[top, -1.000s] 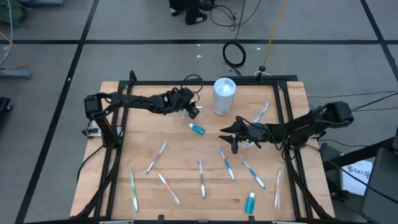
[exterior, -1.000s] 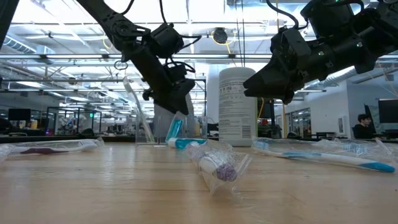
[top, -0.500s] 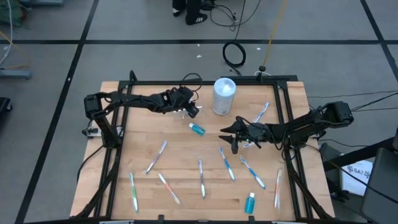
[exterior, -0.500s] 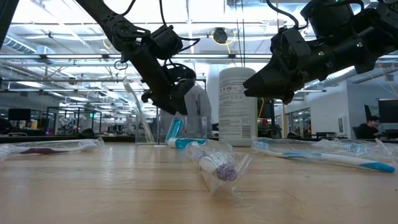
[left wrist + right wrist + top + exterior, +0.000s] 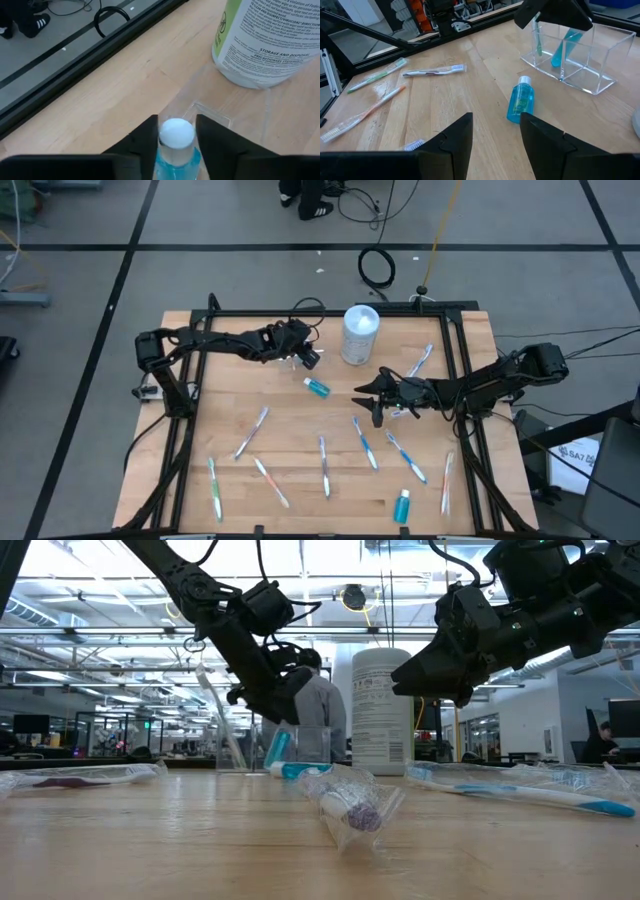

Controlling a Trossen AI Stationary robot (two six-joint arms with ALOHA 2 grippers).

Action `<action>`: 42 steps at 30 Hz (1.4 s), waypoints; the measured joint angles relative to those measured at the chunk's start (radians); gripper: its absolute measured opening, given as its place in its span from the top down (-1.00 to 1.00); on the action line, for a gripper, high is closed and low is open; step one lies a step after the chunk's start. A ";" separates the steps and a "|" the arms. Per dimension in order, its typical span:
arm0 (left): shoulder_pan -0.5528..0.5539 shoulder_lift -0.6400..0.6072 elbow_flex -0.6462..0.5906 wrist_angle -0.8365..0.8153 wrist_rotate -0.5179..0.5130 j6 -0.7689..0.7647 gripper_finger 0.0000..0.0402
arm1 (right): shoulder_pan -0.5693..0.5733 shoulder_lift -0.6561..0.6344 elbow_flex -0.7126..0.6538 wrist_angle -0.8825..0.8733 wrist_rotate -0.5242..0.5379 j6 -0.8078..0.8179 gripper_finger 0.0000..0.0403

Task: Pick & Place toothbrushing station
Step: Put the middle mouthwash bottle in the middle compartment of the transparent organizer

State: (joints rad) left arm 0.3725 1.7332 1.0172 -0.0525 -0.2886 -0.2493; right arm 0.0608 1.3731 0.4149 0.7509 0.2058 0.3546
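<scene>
Wooden table [image 5: 290, 425] carries scattered toothbrushes [image 5: 362, 442], small blue bottles [image 5: 316, 387], white container [image 5: 360, 334].

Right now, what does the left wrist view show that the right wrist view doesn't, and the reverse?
Only left wrist: the white container with its label, and a cable coil on the floor.
Only right wrist: a bottle lying flat, loose toothbrushes, a green toothbrush, and the open, empty right gripper.
Both: the clear holder, the left gripper over it, and the blue bottle at that gripper.

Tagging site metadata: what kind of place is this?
Probably a robotics lab in an open office: a framed wooden table on taped grey floor, glass-walled rooms with monitors behind, and a person standing beyond the table.
</scene>
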 joint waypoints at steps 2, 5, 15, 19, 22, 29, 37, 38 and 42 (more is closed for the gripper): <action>0.000 0.000 0.000 0.000 0.000 0.000 0.44 | 0.000 0.000 0.000 0.000 0.000 0.000 0.23; 0.000 0.000 0.000 0.001 -0.001 -0.010 0.50 | 0.000 0.000 0.000 0.000 0.000 0.000 0.23; -0.036 0.000 -0.001 0.001 -0.078 -0.016 0.45 | 0.000 0.000 0.000 0.000 0.000 0.000 0.23; -0.054 0.000 -0.001 0.002 -0.113 -0.026 0.50 | 0.000 0.000 0.000 0.000 0.000 0.000 0.23; -0.068 0.000 -0.001 0.003 -0.175 -0.063 0.48 | 0.000 0.000 0.000 0.000 -0.001 0.000 0.23; -0.092 0.000 -0.001 0.070 -0.220 -0.176 0.48 | 0.005 0.000 0.000 0.000 -0.001 0.000 0.23; -0.124 0.000 -0.001 0.118 -0.337 -0.177 0.52 | 0.040 0.000 0.000 -0.001 -0.001 0.000 0.23; -0.133 0.000 -0.001 0.117 -0.362 -0.180 0.53 | 0.044 0.000 0.000 -0.001 -0.001 0.000 0.23; -0.168 0.000 -0.001 0.114 -0.439 -0.176 0.53 | 0.065 0.000 0.000 -0.001 -0.002 0.000 0.23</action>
State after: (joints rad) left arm 0.2047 1.7332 1.0161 0.0620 -0.7272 -0.4252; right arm 0.1258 1.3731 0.4149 0.7498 0.2043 0.3546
